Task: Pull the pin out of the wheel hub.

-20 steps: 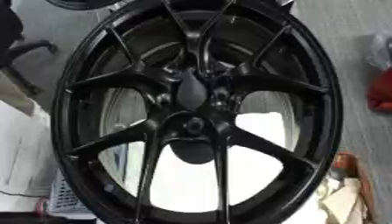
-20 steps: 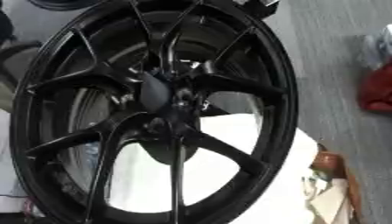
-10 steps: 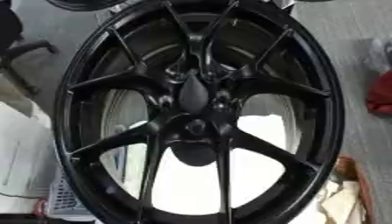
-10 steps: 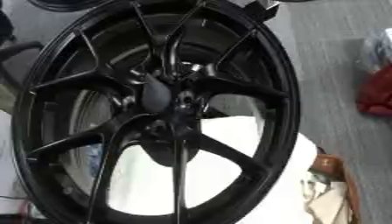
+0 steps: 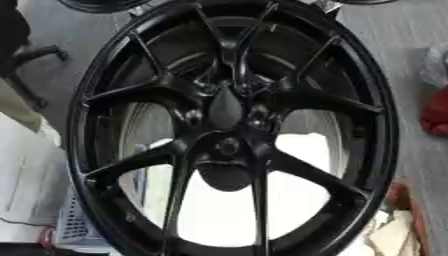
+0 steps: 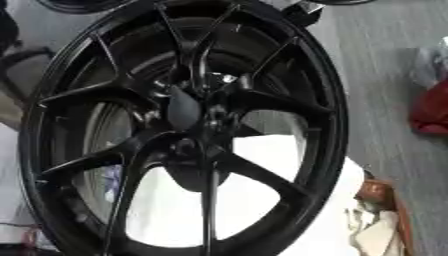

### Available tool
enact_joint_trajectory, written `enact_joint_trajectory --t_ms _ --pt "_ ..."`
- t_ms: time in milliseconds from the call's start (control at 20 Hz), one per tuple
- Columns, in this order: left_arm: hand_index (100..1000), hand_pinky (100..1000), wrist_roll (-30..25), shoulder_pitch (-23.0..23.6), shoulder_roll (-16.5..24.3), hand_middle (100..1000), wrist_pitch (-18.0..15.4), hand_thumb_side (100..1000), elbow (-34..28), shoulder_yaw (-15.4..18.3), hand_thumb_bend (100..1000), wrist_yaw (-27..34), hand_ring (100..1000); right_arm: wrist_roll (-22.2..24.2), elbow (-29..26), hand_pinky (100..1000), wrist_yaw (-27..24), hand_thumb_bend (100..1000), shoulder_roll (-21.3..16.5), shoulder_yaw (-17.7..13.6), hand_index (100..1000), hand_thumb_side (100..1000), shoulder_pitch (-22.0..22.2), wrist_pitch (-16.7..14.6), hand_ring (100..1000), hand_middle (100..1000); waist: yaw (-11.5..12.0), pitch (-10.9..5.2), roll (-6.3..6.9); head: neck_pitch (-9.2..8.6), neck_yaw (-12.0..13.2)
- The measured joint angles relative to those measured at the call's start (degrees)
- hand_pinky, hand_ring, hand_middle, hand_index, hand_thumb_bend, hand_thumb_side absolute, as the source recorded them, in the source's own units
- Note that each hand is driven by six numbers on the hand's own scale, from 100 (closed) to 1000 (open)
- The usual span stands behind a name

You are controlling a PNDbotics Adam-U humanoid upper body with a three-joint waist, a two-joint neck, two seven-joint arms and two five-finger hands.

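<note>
A large black alloy wheel (image 5: pixel 105 100) fills both views, its face turned towards me. Its thin spokes meet at the hub (image 5: pixel 229 131). A dark oval piece (image 5: pixel 225 107) stands out over the hub's upper middle; I cannot tell whether it is the pin. Just below it sits a small round socket (image 5: pixel 229 146). Behind the lower spokes shows a dark rounded shape (image 5: pixel 226 176). Neither of my hands shows in either view.
The wheel leans over a white surface (image 5: pixel 219 215). Grey floor (image 6: pixel 385 75) runs along the right, with a red thing (image 5: pixel 435 112) on it. Brown and cream clutter (image 6: pixel 376 220) lies at the lower right. A chair base (image 5: pixel 35 60) stands at the left, a white crate (image 5: pixel 74 227) below it.
The whole picture has drifted slightly downward, so the camera has moved. The wheel and the dark piece at the hub look unchanged.
</note>
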Motion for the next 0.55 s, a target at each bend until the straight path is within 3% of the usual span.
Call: enact_joint_trajectory --t_ms 250,550 --pt "764 841 9.9 3.5 0.0 636 0.9 514 -13.9 1.2 100 14.0 705 0.1 0.0 492 0.5 100 -0.2 -0.3 786 587 0.5 -0.6 821 806 0.5 -0.60 -0.43 0.17 0.0" --pt "762 835 26.4 13.0 -1.0 623 2.9 561 -35.3 3.5 100 29.3 691 0.6 0.0 498 2.3 100 -0.5 -0.5 788 580 0.5 -1.1 821 805 1.1 -1.10 -0.83 0.28 -0.2"
